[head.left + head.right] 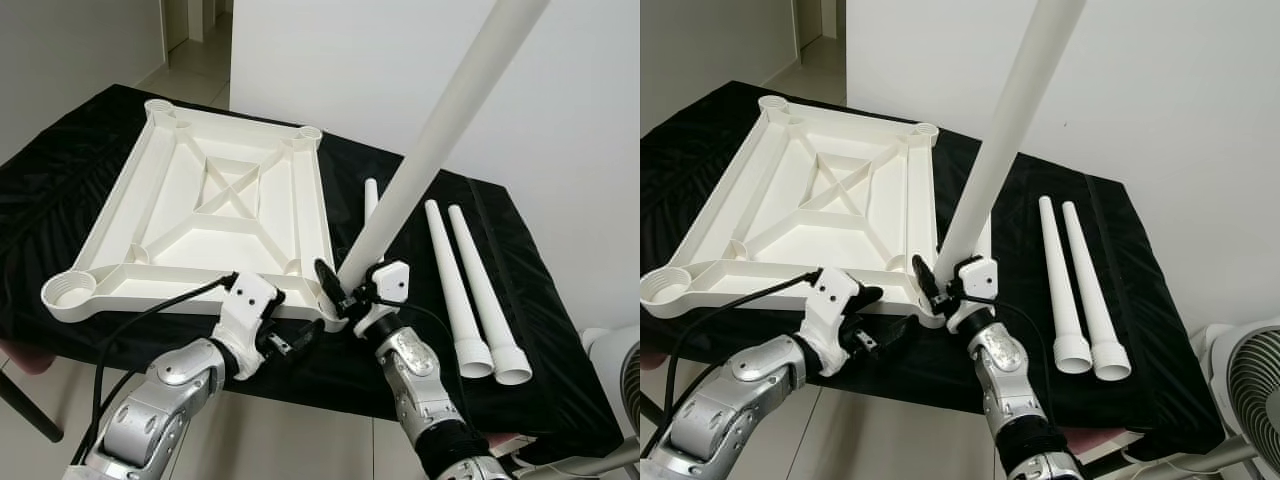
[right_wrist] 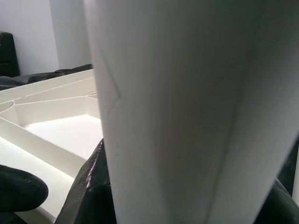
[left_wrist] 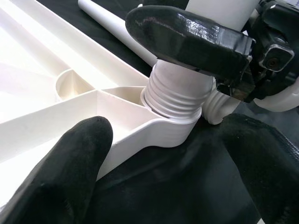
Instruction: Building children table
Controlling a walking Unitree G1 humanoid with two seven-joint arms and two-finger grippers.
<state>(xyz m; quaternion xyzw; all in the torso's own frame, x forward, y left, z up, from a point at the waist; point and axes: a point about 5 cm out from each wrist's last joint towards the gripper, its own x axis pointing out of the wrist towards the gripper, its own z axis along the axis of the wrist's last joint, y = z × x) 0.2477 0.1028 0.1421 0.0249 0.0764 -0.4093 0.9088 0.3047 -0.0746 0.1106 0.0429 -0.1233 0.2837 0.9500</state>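
One long white plastic leg [image 1: 440, 130] leans, threaded end in the near corner socket of the upturned white tabletop [image 1: 215, 215], pinched by the right gripper [image 1: 350, 285]; cross-threading seems likely. Left gripper [image 1: 275, 335] spread below.

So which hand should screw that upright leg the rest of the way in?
The right hand: it already grips the leg just above its threaded end at the tabletop's corner socket. The left hand sits open beside that corner.
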